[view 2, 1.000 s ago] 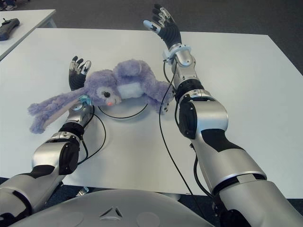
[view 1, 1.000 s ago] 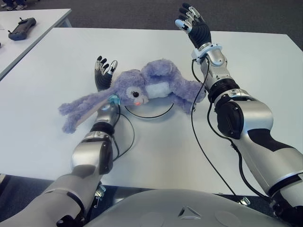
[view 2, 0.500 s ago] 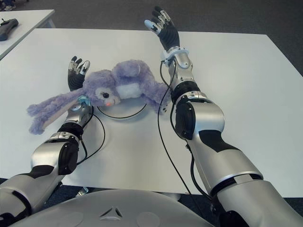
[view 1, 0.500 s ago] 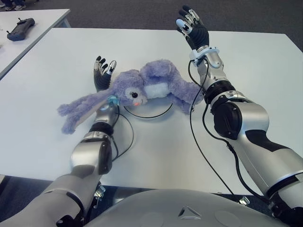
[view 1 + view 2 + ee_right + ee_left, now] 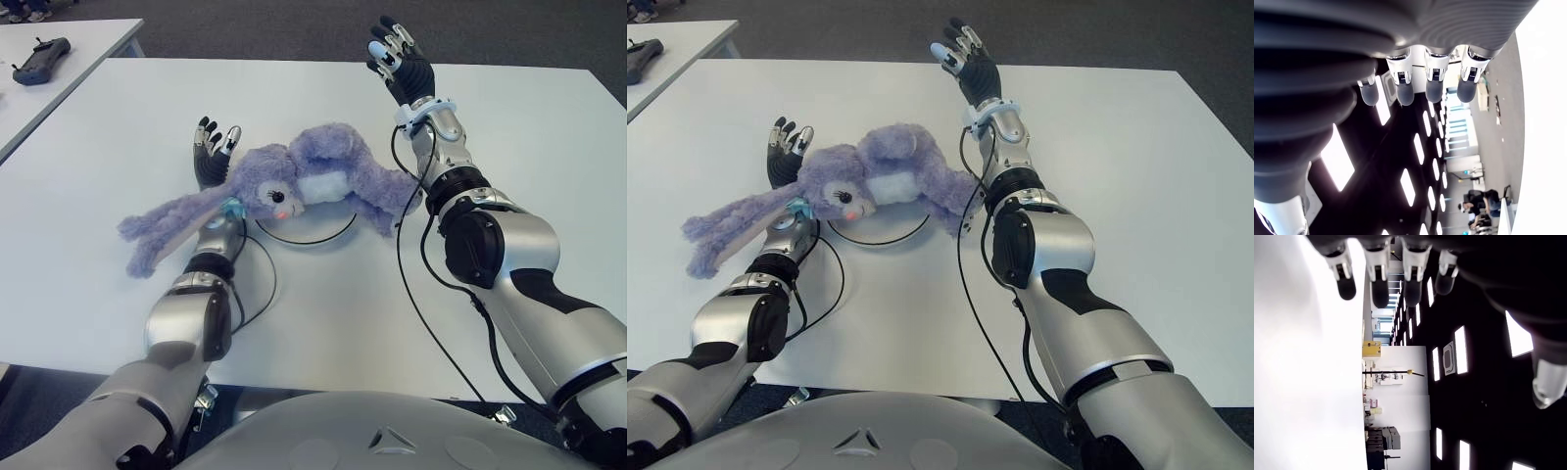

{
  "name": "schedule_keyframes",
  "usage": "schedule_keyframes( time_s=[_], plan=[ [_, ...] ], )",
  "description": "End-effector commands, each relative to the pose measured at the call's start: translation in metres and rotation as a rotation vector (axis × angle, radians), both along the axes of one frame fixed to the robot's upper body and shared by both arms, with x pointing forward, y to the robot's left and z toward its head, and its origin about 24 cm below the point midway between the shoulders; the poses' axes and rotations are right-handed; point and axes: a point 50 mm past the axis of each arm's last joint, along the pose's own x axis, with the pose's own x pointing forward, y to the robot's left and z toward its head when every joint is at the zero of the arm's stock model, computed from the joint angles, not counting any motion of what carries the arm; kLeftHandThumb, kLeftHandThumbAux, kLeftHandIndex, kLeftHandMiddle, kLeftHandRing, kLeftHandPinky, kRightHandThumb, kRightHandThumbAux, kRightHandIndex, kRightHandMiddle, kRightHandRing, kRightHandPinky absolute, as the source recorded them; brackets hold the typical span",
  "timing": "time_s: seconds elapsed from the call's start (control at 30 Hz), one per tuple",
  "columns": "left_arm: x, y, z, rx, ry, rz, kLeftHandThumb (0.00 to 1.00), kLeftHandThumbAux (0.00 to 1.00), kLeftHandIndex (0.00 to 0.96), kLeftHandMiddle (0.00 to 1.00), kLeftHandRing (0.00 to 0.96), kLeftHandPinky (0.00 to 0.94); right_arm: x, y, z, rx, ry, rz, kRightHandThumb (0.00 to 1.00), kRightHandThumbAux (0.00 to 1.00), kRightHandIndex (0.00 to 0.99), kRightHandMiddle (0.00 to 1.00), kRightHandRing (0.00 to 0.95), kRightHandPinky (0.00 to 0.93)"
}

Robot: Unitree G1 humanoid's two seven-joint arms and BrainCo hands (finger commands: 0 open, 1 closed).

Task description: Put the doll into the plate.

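Both hands hold nothing, fingers spread: left hand (image 5: 212, 155) just beside the doll (image 5: 294, 186) lying crosswise over the plate (image 5: 306, 231), right hand (image 5: 400, 61) farther beyond.

The doll (image 5: 313, 184) lies across the plate (image 5: 312, 233), between left hand (image 5: 213, 155) and right hand (image 5: 400, 61).

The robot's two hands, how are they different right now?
The left robot hand sits close behind the fluffy purple bunny doll's head, while the right robot hand reaches farther out, well away from the doll. The left arm is partly covered by the doll's long ears; the right arm is not covered by the doll's legs. Both hands are open and hold nothing.
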Motion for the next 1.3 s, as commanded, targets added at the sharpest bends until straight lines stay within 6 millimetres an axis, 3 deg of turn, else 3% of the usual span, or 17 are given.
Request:
schedule_keyframes(
  time_s=[0.03,0.33,0.57,1.3],
  plan=[
    [-0.11,-0.007,-0.123,-0.057,0.507,-0.015,0.0,0.542,0.048,0.12,0.12,0.119,0.002,-0.005,-0.006,0.01,0.077,0.009,0.0,0.644,0.035,0.028,0.0,0.0],
    [-0.109,-0.008,-0.122,-0.061,0.502,-0.016,0.0,0.555,0.053,0.134,0.137,0.143,0.0,-0.016,-0.016,-0.04,0.124,-0.003,0.0,0.608,0.037,0.03,0.0,0.0],
    [-0.108,-0.008,-0.121,-0.071,0.49,-0.016,0.0,0.546,0.046,0.132,0.134,0.125,-0.011,-0.03,-0.057,-0.139,0.262,-0.029,0.0,0.603,0.053,0.03,0.0,0.0],
    [-0.109,-0.003,-0.121,-0.111,0.474,-0.014,0.0,0.537,0.04,0.104,0.102,0.081,-0.024,-0.033,-0.098,-0.038,0.439,-0.19,0.0,0.654,0.111,0.088,0.032,0.0]
  ],
)
